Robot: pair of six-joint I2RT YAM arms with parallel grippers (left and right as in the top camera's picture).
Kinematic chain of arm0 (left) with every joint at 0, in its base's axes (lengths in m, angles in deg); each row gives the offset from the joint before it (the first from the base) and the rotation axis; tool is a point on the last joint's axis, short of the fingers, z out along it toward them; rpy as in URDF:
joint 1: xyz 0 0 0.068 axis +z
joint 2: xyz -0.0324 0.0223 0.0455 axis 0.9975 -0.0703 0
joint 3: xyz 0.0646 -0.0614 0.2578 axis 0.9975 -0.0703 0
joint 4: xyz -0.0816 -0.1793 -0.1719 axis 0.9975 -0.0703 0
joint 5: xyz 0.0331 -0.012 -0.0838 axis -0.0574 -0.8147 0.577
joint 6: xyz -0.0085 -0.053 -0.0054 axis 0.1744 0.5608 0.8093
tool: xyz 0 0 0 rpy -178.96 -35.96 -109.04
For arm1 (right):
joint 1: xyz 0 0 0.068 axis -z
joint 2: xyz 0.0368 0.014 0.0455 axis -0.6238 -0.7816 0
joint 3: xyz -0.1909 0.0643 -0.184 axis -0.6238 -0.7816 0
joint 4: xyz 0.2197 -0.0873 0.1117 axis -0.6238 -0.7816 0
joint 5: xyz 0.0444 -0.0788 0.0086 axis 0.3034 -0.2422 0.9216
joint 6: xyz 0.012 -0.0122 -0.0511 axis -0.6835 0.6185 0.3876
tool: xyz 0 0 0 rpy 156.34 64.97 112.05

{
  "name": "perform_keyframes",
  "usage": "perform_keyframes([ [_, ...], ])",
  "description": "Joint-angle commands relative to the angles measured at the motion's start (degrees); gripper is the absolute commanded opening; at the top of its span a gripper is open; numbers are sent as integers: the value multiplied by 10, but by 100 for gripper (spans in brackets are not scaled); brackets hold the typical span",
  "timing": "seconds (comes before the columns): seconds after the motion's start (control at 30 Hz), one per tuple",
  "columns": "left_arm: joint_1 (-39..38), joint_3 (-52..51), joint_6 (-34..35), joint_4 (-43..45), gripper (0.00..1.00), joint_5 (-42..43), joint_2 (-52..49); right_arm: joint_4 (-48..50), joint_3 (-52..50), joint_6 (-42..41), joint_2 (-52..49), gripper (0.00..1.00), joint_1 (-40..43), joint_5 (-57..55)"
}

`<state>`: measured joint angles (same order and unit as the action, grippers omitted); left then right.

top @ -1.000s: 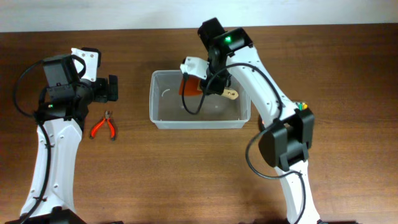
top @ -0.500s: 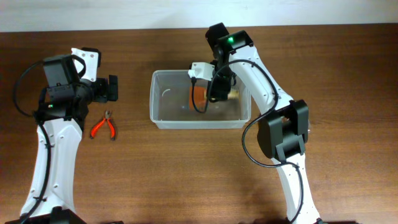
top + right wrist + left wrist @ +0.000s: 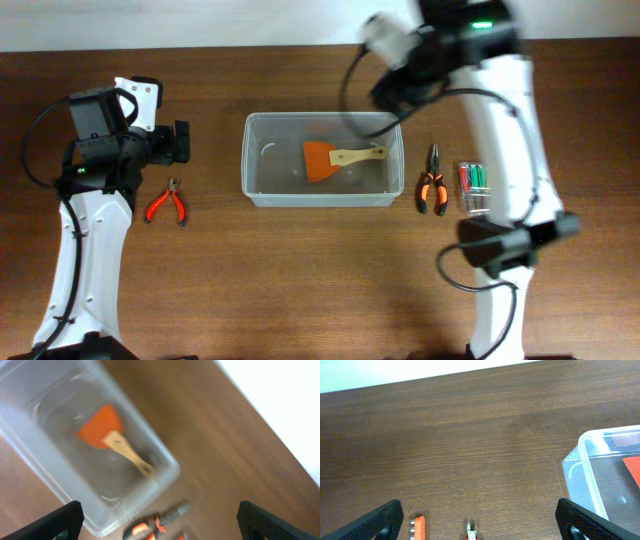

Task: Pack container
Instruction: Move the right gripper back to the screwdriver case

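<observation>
Overhead: orange scraper (image 3: 322,160) stowed in container (image 3: 246,165). Fingers of left gripper (image 3: 480,522) and right gripper (image 3: 162,522) spread, nothing held. Next: orange-handled pliers (image 3: 433,176) to be grasped across both handles, laid beside scraper.

L pincer (image 3: 480,519) spread wide, R pincer (image 3: 160,519) likewise

You are at a robot-lab workbench: brown wooden table (image 3: 300,280), small red-handled pliers (image 3: 171,193), orange-and-black-handled pliers (image 3: 433,178), plain white wall (image 3: 360,372).

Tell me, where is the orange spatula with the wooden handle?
In the overhead view the orange spatula lies flat inside the container, in its right half. Its handle points toward the black-and-orange pliers lying outside on the table.
</observation>
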<state>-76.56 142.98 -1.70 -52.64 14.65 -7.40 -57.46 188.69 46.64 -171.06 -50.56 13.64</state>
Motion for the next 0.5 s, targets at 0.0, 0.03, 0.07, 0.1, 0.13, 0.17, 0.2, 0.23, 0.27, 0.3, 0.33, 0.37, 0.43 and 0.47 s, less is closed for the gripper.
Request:
perform_keyframes([
  [0.0, 2, 11, -5, 0, 99, 8, -5, -4, 8, -98, 29, 99, 81, 35],
  [0.03, 2, 11, -5, 0, 99, 8, -5, -2, 8, -109, 30, 99, 103, 34],
  [0.07, 2, 11, -5, 0, 99, 8, -5, -2, 8, -130, 30, 99, 125, 29],
  [0.1, 2, 11, -5, 0, 99, 8, -5, -2, 6, -166, 27, 98, 151, 23],
  [0.13, 2, 11, -5, 0, 99, 8, -5, -3, 1, -203, 23, 97, 172, 23],
  [0.17, 2, 11, -5, 0, 99, 8, -5, -7, -4, -238, 17, 97, 193, 23],
  [0.2, 2, 11, -5, 0, 99, 8, -5, -12, -10, -265, 10, 97, 212, 23],
  [0.23, 2, 11, -5, 0, 99, 8, -5, -18, -18, -281, 3, 96, 228, 23],
  [0.27, 2, 11, -5, 0, 99, 8, -5, -21, -31, -292, -5, 96, 244, 23],
  [0.3, 2, 11, -5, 0, 99, 8, -5, -21, -46, -297, -12, 96, 255, 23],
  [0.33, 2, 11, -5, 0, 99, 8, -5, -20, -63, -297, -18, 96, 264, 23],
  [0.37, 2, 11, -5, 0, 99, 8, -5, -18, -81, -299, -23, 96, 269, 18],
  [0.43, 2, 11, -5, 0, 99, 8, -5, -12, -124, -311, -33, 97, 275, -10],
  [0.47, 2, 11, -5, 0, 99, 8, -5, -9, -144, -311, -38, 98, 275, -26],
])
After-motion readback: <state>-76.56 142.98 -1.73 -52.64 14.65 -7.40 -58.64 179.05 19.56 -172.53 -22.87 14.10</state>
